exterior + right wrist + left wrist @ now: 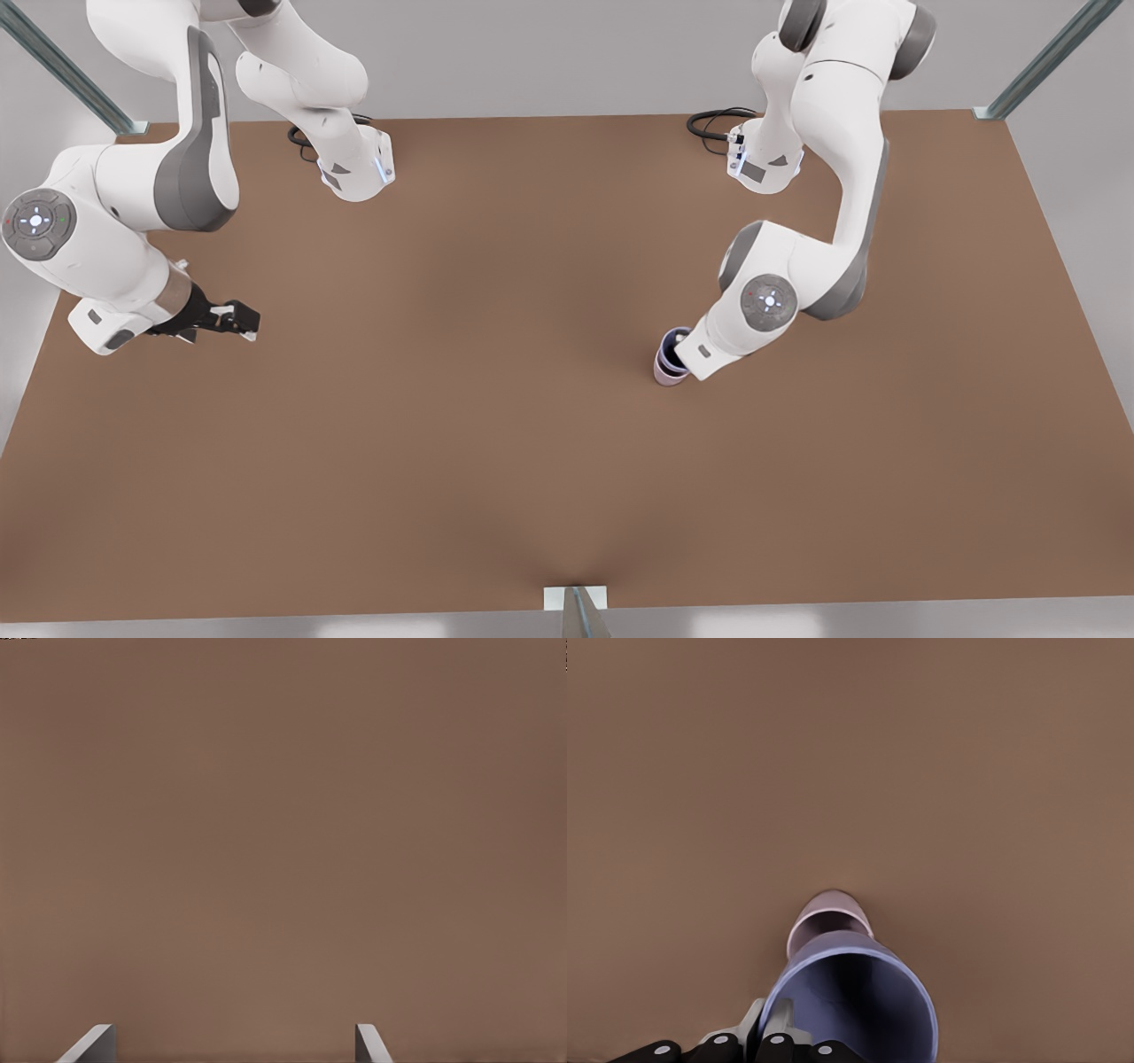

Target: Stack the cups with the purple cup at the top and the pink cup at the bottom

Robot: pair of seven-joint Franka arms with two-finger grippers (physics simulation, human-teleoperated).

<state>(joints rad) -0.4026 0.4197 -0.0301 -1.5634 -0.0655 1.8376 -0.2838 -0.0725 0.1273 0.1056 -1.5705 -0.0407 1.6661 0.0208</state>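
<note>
The purple cup is held above the pink cup's mouth, and the pink cup stands upright on the table. In the front view the pink cup is below and the purple cup's rim above, right of the table's middle. My left gripper is the one on the front view's right. Its fingers are shut on the purple cup's rim wall, one inside and one outside. My right gripper waits open, well above bare table at the front view's left, with nothing between its fingertips.
The brown table is bare around the cups. Both arm bases stand at the far edge with cables beside them. Metal frame posts stand at the corners and at the near edge's middle.
</note>
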